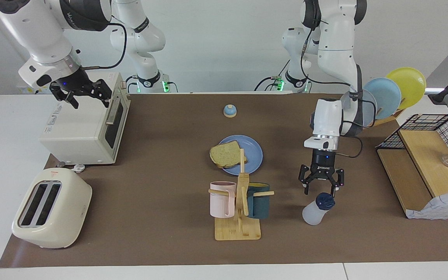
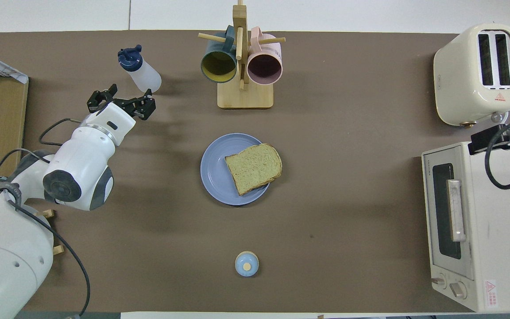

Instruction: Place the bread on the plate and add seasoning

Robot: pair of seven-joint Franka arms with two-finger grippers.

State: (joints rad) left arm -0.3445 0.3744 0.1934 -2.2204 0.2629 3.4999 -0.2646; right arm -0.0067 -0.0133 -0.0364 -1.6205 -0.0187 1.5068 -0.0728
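Overhead view: seasoning (image 2: 142,71) upright, cap away from robots, untouched.

High facing camera across table, steep overhead camera, both covering whole tabletop (image 1: 169,116)

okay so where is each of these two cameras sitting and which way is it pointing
Facing view: high across the table, looking at the robots; both arms show, left tool beside the seasoning, right tool over the toaster oven.
Overhead view: above the robots' end, looking steeply down; left arm, right tool's edge.
Shared: bread on plate.
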